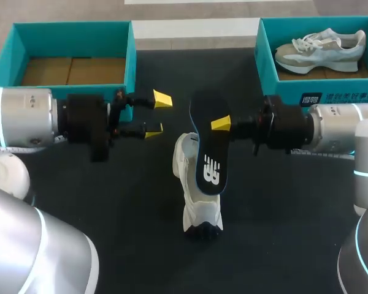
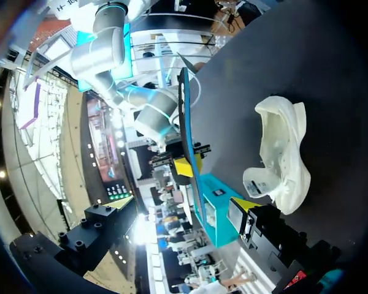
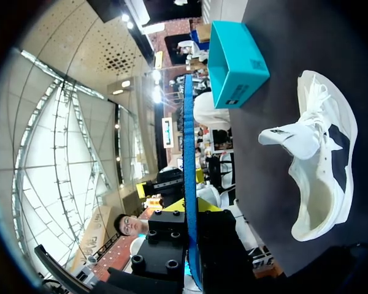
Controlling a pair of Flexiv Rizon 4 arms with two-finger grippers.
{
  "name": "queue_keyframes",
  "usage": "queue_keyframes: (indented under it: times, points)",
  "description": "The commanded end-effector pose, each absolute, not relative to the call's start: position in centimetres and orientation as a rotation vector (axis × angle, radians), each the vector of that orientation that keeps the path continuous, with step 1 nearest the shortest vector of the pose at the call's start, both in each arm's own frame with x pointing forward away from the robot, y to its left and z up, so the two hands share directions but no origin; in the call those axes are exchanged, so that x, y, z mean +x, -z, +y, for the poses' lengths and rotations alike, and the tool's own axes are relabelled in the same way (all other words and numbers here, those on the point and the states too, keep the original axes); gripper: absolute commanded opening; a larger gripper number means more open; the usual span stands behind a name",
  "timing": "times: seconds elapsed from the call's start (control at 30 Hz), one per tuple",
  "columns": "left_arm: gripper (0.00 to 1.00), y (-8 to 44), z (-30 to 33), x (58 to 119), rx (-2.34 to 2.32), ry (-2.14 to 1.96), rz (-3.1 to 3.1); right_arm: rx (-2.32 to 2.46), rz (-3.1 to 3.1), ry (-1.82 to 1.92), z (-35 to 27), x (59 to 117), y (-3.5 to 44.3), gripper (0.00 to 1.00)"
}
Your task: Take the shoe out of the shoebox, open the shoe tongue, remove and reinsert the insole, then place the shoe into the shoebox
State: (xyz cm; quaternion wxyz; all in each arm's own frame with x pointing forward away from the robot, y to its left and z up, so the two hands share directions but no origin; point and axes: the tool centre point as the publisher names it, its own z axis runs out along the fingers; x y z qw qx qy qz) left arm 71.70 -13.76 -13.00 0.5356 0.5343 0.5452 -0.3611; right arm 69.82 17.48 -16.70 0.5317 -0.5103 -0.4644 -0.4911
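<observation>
A white shoe (image 1: 195,195) lies on the dark table, heel toward the front edge; the wrist views show it open-mouthed (image 2: 283,160) (image 3: 322,165). Above it hangs the dark blue insole (image 1: 207,144) with a white logo, and my right gripper (image 1: 221,124) is shut on its edge. In the right wrist view the insole (image 3: 188,153) runs edge-on out from between the fingers of that gripper (image 3: 190,211). My left gripper (image 1: 157,115) stands open a little to the left of the insole, with nothing between its yellow tips. The left wrist view has the insole (image 2: 186,116) edge-on ahead.
An empty teal shoebox (image 1: 130,58) stands at the back left, close behind my left gripper. A second teal shoebox (image 1: 267,61) at the back right holds a grey and white shoe (image 1: 322,48). Dark tabletop lies bare in front of both arms.
</observation>
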Motion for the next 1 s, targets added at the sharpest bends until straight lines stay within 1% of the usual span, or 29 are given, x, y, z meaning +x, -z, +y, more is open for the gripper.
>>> queue_keyframes:
  times: [0.03,0.5,0.7,1.0]
  points:
    - [1.00,13.4,-14.6,71.6,1.129,0.983,1.113,-1.218,-1.104,1.178,17.5,69.4,16.7,0.00]
    - [1.00,13.4,-14.6,71.6,1.129,0.983,1.113,-1.213,-1.101,1.167,17.4,68.9,16.6,0.00]
    - [1.00,14.8,-15.8,71.6,1.121,1.015,1.156,-1.209,-1.106,1.159,17.5,68.9,16.7,0.00]
    - [1.00,15.5,-17.6,71.9,1.120,1.025,1.202,-1.216,-1.121,1.138,18.4,68.4,17.2,0.00]
